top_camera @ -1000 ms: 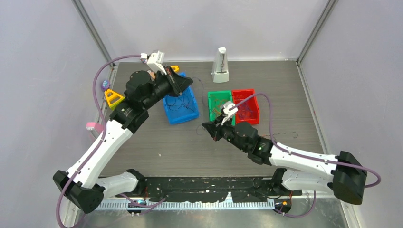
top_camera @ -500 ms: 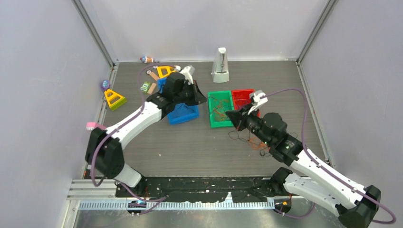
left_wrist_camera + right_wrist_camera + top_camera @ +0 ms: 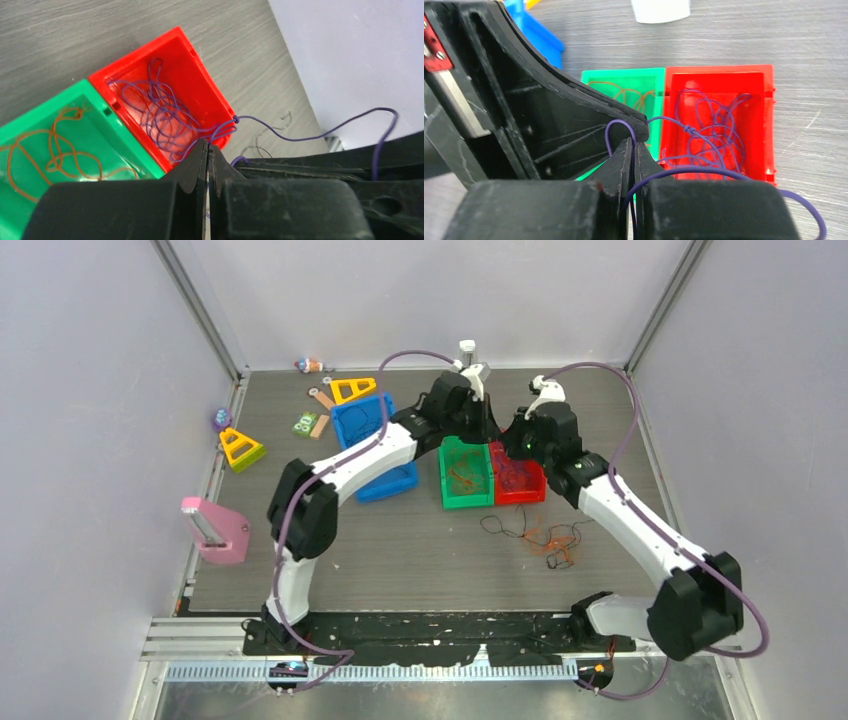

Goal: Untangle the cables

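My left gripper (image 3: pixel 493 432) and right gripper (image 3: pixel 512 437) meet tip to tip above the red bin (image 3: pixel 534 486). Both are shut on one purple cable (image 3: pixel 694 131) that rises out of the purple coil in that bin. In the left wrist view my left gripper (image 3: pixel 207 146) pinches the strand (image 3: pixel 280 134), which loops off to the right. In the right wrist view my right gripper (image 3: pixel 634 143) holds it just beside the left fingers (image 3: pixel 574 107). Orange cables (image 3: pixel 55 150) lie in the green bin (image 3: pixel 449 494). A tangle of black and orange cables (image 3: pixel 545 537) lies on the table.
A blue bin (image 3: pixel 368 486) with black cables stands left of the green one. A white upright object (image 3: pixel 466 347) stands at the back wall. Yellow triangles (image 3: pixel 240 447) and small toys lie at the back left. A pink object (image 3: pixel 215 532) sits at the left edge.
The left arm has swung inward and the right arm back. The left gripper left the blue bin, the right gripper came from in front of the bins, and they now meet over the red bin.
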